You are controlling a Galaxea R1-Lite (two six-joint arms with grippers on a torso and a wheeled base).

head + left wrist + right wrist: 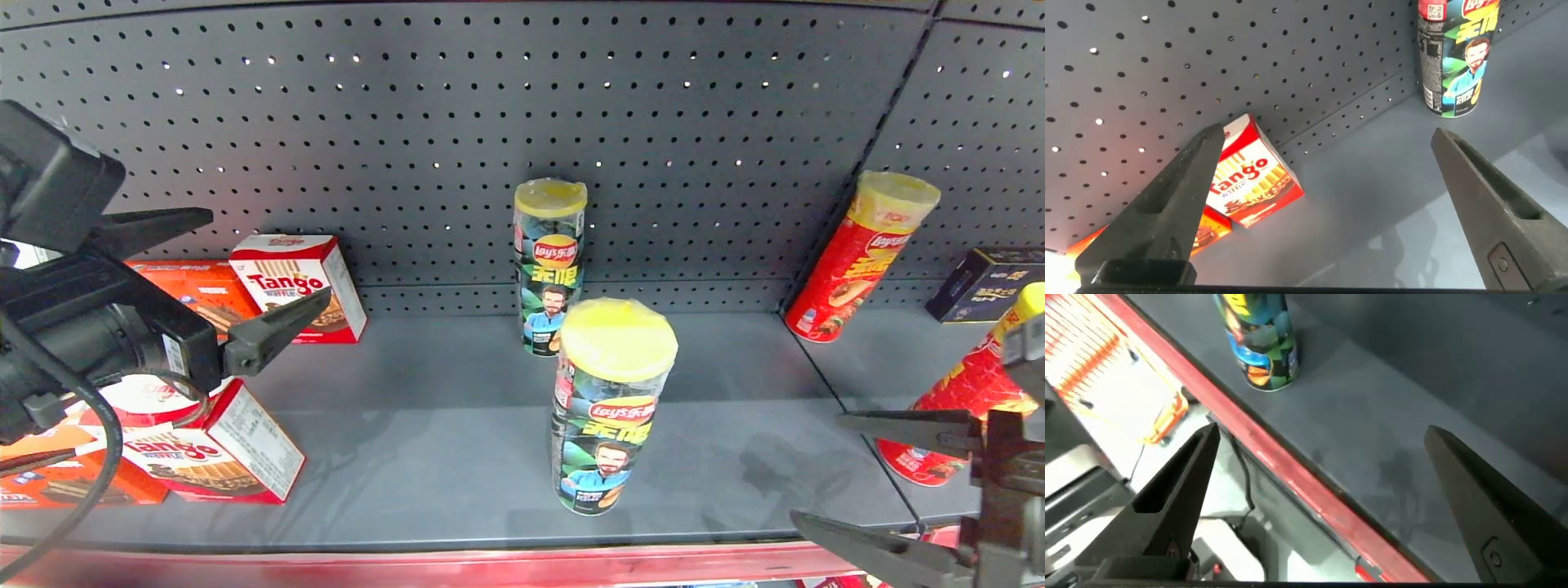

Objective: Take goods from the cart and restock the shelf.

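Observation:
Two green chip cans with yellow lids stand upright on the grey shelf (424, 441): one at the back (549, 269), one near the front edge (608, 408). My left gripper (268, 255) hangs open and empty over the shelf's left part, in front of a red and white wafer box (298, 286). In the left wrist view the left gripper (1327, 133) faces that wafer box (1253, 184), with the back can (1458, 57) off to one side. My right gripper (818, 469) is open and empty at the shelf's front right. The right wrist view has the right gripper (1324, 434) over the shelf's red front edge (1290, 449), a little way from the front can (1261, 335).
More wafer boxes (220, 449) lie at the front left. A red chip can (861, 257) stands by the pegboard in the right-hand bay; another red can (971, 392) stands near my right gripper. A dark box (980, 282) sits at far right. An orange wire frame (1094, 351) shows below the shelf.

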